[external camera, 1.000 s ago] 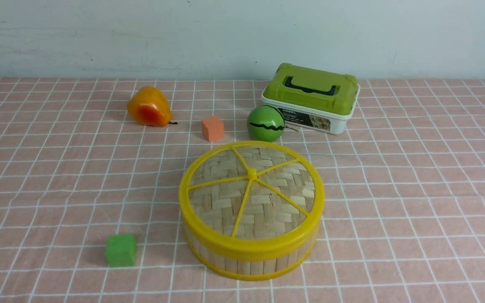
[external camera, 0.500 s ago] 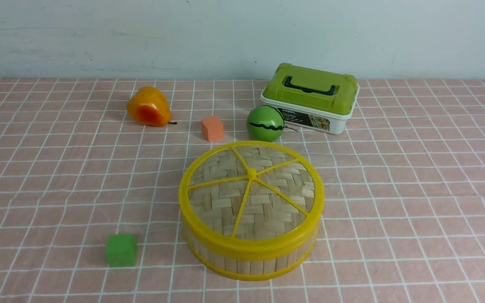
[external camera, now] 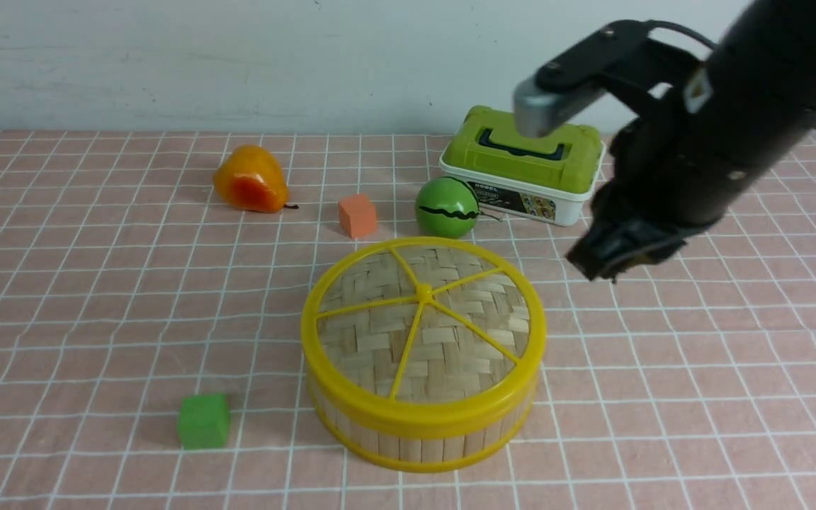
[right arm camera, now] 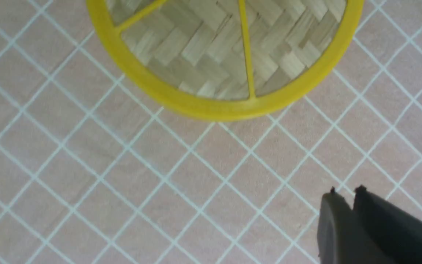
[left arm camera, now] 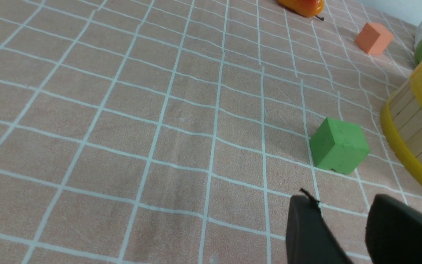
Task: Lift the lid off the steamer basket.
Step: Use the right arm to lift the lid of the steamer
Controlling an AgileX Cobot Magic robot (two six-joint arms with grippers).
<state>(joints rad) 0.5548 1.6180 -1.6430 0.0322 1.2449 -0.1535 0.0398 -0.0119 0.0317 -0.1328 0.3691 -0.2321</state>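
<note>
Pink checked cloth [external camera: 698, 397] covers the tabletop, with a pale wall [external camera: 238, 64] behind its far edge. The right gripper [external camera: 592, 265] hangs in the air over the cloth, right of centre, tilted down and towards the table's middle. In the right wrist view its two dark fingers [right arm camera: 333, 220] lie almost together, with only a thin slit between them. They grasp nothing and touch nothing. The lid [external camera: 422, 319] lies just beside the gripper, towards the left edge and clear of the fingertips. It sits flat and closed on the steamer basket [external camera: 415, 443], near the middle of the table and somewhat towards the near edge. The left gripper [left arm camera: 341, 200] shows only in its own wrist view, where the fingers stand apart with bare cloth between them, empty.

Behind the right gripper, towards the far edge, stands a white box [external camera: 521, 166] with a green top. A striped green ball [external camera: 446, 207] lies just beside the box, on its left. Further towards the left edge lie an orange cube [external camera: 357, 215] and a pear [external camera: 250, 180]. A green cube [external camera: 203, 421] lies near the basket, on the side of the near left corner.

One second ago no arm showed in the front view, and half a second ago only a dark sliver showed at the right edge. The right arm [external camera: 748, 120] has since swept in from the right. The lid, the basket and the other things lie where they were.
</note>
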